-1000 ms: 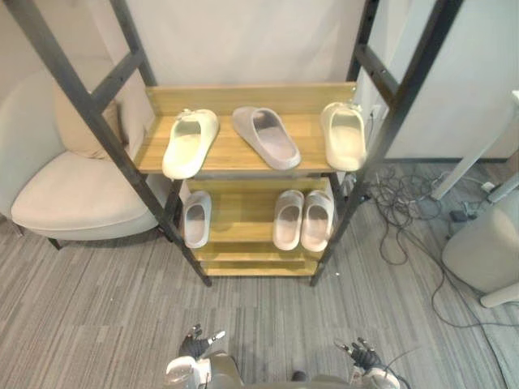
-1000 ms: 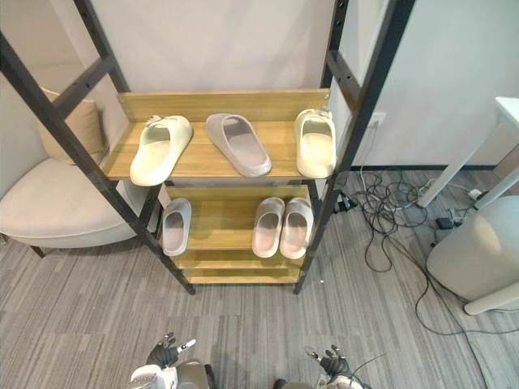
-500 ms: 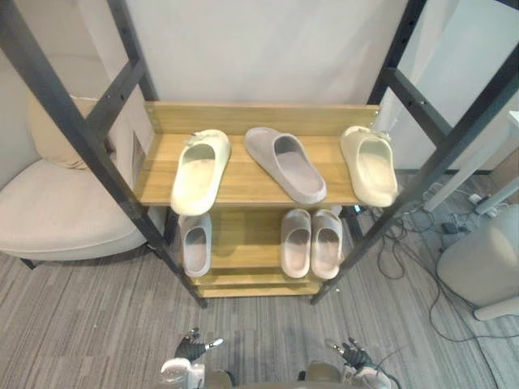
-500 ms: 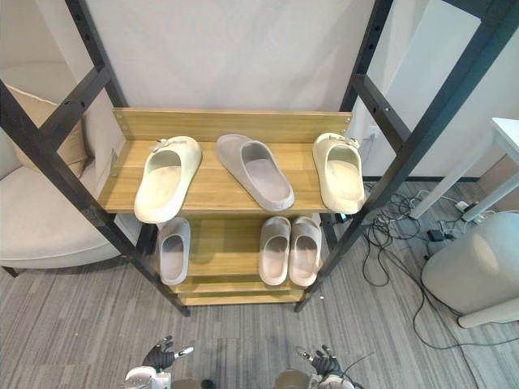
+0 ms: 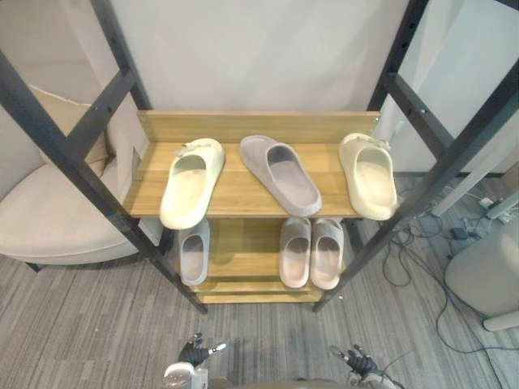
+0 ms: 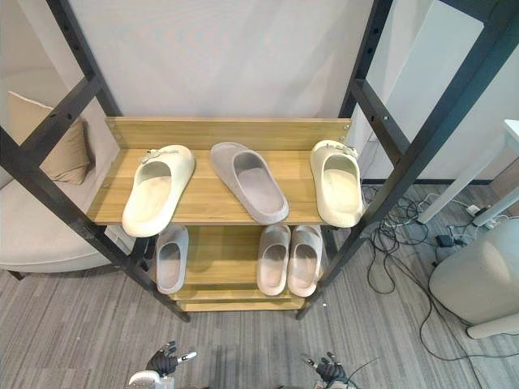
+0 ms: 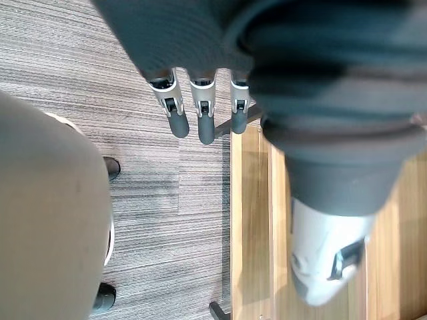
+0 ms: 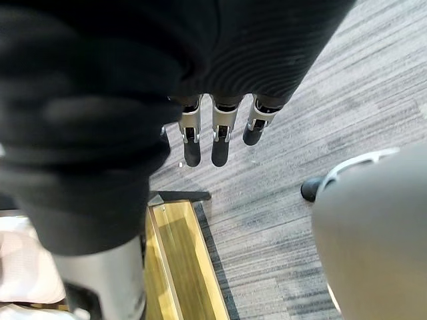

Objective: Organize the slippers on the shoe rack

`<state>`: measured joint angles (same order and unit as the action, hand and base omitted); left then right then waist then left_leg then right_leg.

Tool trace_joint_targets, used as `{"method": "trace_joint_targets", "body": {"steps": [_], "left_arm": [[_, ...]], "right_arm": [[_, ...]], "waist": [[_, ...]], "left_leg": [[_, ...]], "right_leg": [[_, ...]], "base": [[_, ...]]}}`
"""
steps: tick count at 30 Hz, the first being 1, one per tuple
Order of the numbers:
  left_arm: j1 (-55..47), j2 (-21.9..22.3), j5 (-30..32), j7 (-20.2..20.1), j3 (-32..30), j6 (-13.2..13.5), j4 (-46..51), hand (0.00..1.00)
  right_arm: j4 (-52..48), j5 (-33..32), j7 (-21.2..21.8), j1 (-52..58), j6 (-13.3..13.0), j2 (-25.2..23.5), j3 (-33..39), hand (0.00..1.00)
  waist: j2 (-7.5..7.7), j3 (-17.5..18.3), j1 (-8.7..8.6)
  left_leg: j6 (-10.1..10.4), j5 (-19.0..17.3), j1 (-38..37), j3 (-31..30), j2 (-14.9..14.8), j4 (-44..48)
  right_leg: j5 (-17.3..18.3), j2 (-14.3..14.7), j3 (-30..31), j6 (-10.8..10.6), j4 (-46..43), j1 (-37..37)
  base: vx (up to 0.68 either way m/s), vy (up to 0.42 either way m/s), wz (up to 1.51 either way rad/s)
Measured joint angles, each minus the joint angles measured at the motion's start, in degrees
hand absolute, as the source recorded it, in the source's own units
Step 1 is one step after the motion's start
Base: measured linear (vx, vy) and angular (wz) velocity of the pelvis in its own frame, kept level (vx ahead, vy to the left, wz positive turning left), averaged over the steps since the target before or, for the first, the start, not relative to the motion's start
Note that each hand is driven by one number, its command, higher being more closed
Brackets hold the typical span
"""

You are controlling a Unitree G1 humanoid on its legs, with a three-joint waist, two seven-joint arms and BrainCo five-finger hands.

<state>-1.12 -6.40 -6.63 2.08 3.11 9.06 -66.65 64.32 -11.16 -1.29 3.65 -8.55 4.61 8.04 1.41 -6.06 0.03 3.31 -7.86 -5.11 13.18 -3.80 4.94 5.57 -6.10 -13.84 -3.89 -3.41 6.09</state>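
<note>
Left eye view: slippers [image 5: 280,174] sit three on the upper shelf [image 5: 243,198], three below. My left hand [image 5: 195,352] and right hand [image 5: 357,359] hang low, well apart from the shoe rack [image 5: 251,126].

Right eye view: a cream slipper [image 6: 158,190] overhangs the front edge, so bumping the slanted struts [image 6: 422,132] could drop it.

Left wrist view: fingers [image 7: 200,120] straight, empty.

Right wrist view: likewise.

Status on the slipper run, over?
Left hand, right hand open, low, holding nothing. Top shelf: grey slipper angled between left cream slipper and right cream slipper. Dark frame bars slant across shelf ends.
</note>
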Motion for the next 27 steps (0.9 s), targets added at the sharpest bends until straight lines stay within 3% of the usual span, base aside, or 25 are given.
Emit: {"method": "trace_joint_targets", "body": {"steps": [3, 6, 11, 15, 20, 27], "left_arm": [[0.1, -0.1, 0.5, 0.1, 0.1, 0.0, 0.0, 0.0], [0.2, -0.1, 0.9, 0.4, 0.2, 0.0, 0.0, 0.0], [-0.3, -0.4, 1.1, 0.5, 0.5, 0.1, 0.3, 0.0], [-0.8, -0.7, 1.6, 0.6, 1.4, 0.2, 0.9, 0.0], [-1.1, -1.1, 2.2, 0.4, 3.6, 0.3, 0.9, 0.0], [-1.1, -1.2, 3.3, 0.1, 5.2, 0.7, 1.3, 0.0]], "right_arm": [[-2.8, 0.2, -1.3, 1.2, -0.1, 0.0, -2.6, 0.0], [-13.8, 1.7, -2.1, 5.3, -0.1, 0.0, -5.5, 0.0], [-40.7, 5.9, -3.2, 14.6, -0.7, 0.2, -5.7, 0.0], [-58.2, 11.5, -3.4, 19.6, -2.4, -0.1, -1.6, 0.0], [-69.0, 16.3, -4.4, 21.0, -2.9, -0.2, 0.7, 0.0], [-79.9, 20.8, -5.6, 19.3, -5.1, -0.2, -0.8, 0.0]], "waist": [[0.33, 0.2, 0.0], [0.47, 0.2, -0.03], [1.16, 0.5, -0.77], [1.39, 0.9, -0.99], [1.23, 1.2, -2.06], [1.11, 1.2, -2.07]], "left_leg": [[-0.6, 0.8, 0.1, -0.4, 0.8, -1.0], [-0.9, 2.0, -0.1, -0.7, 1.4, -2.3], [-0.9, 4.1, -1.3, -0.4, 1.6, -5.1], [-0.9, 4.8, -2.0, 0.3, 1.6, -6.3], [-1.0, 4.9, -2.8, 0.8, 1.6, -6.9], [-1.0, 4.9, -3.1, 0.9, 1.7, -6.9]], "right_leg": [[-1.0, -0.5, 0.0, 0.0, 1.1, 0.1], [-1.5, -0.8, 0.0, -0.1, 1.4, -0.1], [-2.4, -0.7, 0.9, 0.0, 1.6, -0.8], [-2.9, -0.5, 2.1, 0.0, 1.5, -1.2], [-3.1, -0.5, 2.9, -0.2, 1.6, -1.1], [-3.2, -0.3, 3.1, -0.2, 1.7, -0.9]], "base": [[-0.05, 0.046, 0.06], [-0.07, 0.017, 0.04], [-0.09, -0.003, -0.05], [-0.07, -0.008, -0.12], [-0.02, -0.006, -0.08], [0.0, -0.001, -0.01]]}}
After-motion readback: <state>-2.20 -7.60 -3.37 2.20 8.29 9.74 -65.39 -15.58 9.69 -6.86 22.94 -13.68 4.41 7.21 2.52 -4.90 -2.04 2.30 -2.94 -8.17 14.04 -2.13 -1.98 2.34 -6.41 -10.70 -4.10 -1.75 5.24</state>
